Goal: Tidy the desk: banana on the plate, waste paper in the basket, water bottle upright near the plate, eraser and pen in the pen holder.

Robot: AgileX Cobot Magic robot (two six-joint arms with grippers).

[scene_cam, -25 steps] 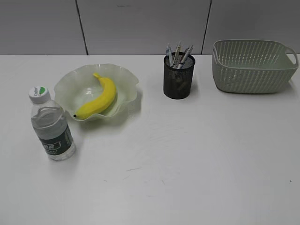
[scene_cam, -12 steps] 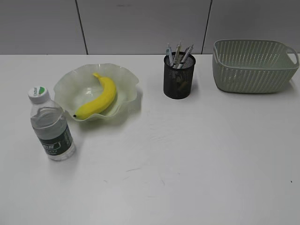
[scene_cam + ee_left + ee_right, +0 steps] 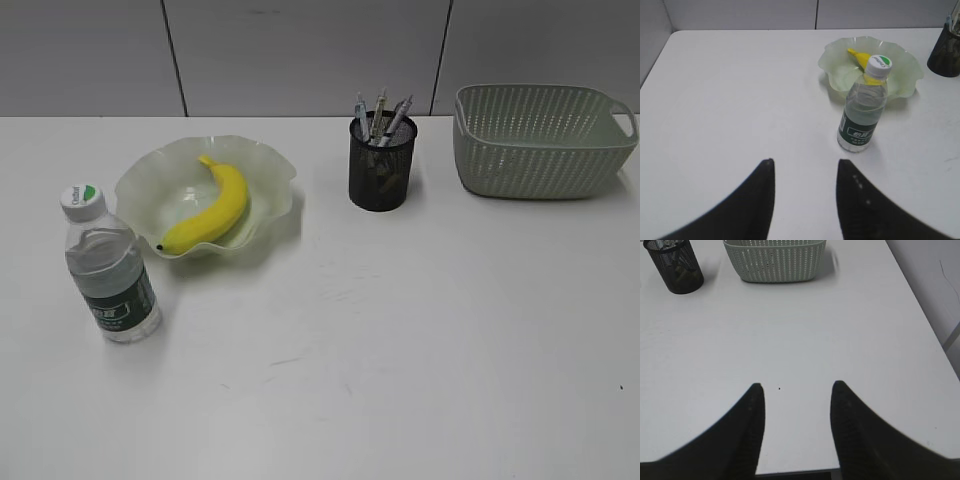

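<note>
The yellow banana (image 3: 210, 208) lies in the pale-green ruffled plate (image 3: 270, 168) on the white desk (image 3: 400, 330). The water bottle (image 3: 108, 268) stands upright in front of the plate at the left; it also shows in the left wrist view (image 3: 862, 107). The black mesh pen holder (image 3: 381, 165) holds several pens. The pale-green woven basket (image 3: 540, 140) stands at the back right. The waste paper and the eraser are not visible. My left gripper (image 3: 805, 165) is open and empty, short of the bottle. My right gripper (image 3: 797, 387) is open and empty above the desk's front edge.
The desk's right edge (image 3: 925, 325) runs beside my right gripper, and its front edge (image 3: 795, 473) lies just below the jaws. The pen holder (image 3: 677, 267) and basket (image 3: 775, 260) stand far ahead in the right wrist view.
</note>
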